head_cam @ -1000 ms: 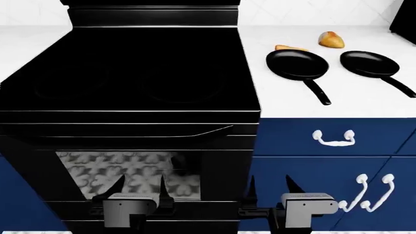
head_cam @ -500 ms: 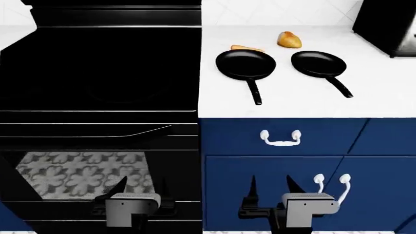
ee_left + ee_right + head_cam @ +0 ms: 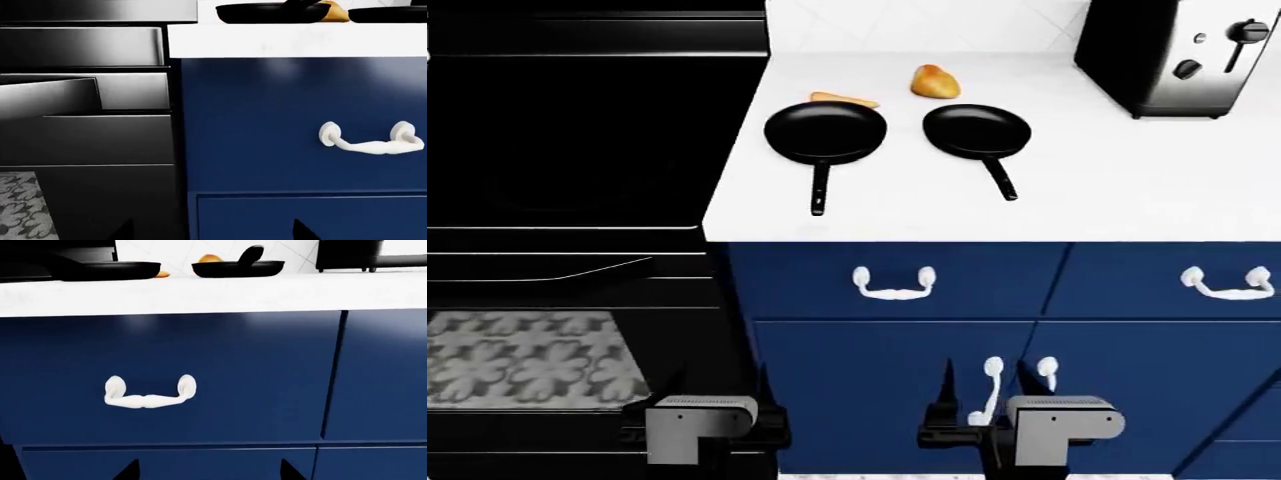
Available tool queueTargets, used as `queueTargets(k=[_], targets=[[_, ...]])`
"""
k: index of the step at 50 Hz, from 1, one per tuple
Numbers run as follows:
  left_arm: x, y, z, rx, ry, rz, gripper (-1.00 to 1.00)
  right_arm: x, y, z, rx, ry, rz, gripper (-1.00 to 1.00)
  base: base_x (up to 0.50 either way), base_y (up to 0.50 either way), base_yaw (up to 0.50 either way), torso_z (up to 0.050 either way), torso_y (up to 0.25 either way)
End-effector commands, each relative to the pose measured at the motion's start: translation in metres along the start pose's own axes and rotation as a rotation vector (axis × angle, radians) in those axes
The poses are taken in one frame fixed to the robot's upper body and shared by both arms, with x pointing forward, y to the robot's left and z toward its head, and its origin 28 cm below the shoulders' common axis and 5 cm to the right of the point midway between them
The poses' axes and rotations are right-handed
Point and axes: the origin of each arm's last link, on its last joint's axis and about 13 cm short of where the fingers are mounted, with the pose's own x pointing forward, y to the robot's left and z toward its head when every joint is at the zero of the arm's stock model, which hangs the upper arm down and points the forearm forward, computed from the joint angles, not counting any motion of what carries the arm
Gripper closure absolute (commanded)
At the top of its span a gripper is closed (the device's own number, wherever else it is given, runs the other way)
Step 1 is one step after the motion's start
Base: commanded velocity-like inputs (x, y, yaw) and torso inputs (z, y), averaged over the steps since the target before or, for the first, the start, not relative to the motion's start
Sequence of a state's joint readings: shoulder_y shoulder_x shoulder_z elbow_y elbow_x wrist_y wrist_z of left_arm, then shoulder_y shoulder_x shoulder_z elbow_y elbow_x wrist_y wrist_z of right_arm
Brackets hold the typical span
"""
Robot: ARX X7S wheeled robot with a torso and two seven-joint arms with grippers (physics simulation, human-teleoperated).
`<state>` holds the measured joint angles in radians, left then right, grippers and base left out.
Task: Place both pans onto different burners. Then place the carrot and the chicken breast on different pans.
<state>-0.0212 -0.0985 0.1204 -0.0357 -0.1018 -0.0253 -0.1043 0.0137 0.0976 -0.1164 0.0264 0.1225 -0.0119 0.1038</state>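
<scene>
1. Head view: your two pans sit side by side on the white countertop (image 3: 1121, 190) at upper centre, left pan (image 3: 825, 132) and right pan (image 3: 977, 130), handles pointing toward the lower edge of the frame.
2. Carrot (image 3: 842, 100) lies just behind the left pan; chicken breast (image 3: 934, 82) just behind the right pan.
3. Cooktop (image 3: 574, 130) fills the upper left, bare of pans; burner rings too faint to place.
4. Left gripper (image 3: 718, 385) and right gripper (image 3: 985, 380) hang low at the bottom edge, fingers spread, holding nothing, the left in front of the oven, the right in front of the blue drawers (image 3: 961, 290).
5. Toaster (image 3: 1174, 50) stands upper right
</scene>
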Motion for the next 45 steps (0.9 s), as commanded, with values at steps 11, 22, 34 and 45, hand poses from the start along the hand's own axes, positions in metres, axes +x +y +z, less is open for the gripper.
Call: queueTargets(k=[11, 22, 34, 45], targets=[[0.001, 0.000, -0.002, 0.000, 0.024, -0.007, -1.00, 0.000, 0.002, 0.000, -0.016, -0.003, 0.006, -1.00, 0.00, -0.40, 0.00, 0.000, 0.000], [0.000, -0.001, 0.002, 0.005, 0.035, -0.023, -1.00, 0.000, 0.002, 0.003, -0.017, -0.003, 0.009, -1.00, 0.00, 0.00, 0.00, 0.021, 0.000], [-0.012, -0.005, 0.073, 0.009, 0.065, -0.081, -1.00, -0.012, 0.005, 0.066, -0.103, -0.061, 0.044, -1.00, 0.00, 0.00, 0.00, 0.050, 0.000], [-0.024, 0.004, 0.124, 0.024, 0.170, -0.166, -1.00, -0.038, 0.005, 0.135, -0.132, -0.002, 0.163, -1.00, 0.00, 0.00, 0.00, 0.050, 0.000]])
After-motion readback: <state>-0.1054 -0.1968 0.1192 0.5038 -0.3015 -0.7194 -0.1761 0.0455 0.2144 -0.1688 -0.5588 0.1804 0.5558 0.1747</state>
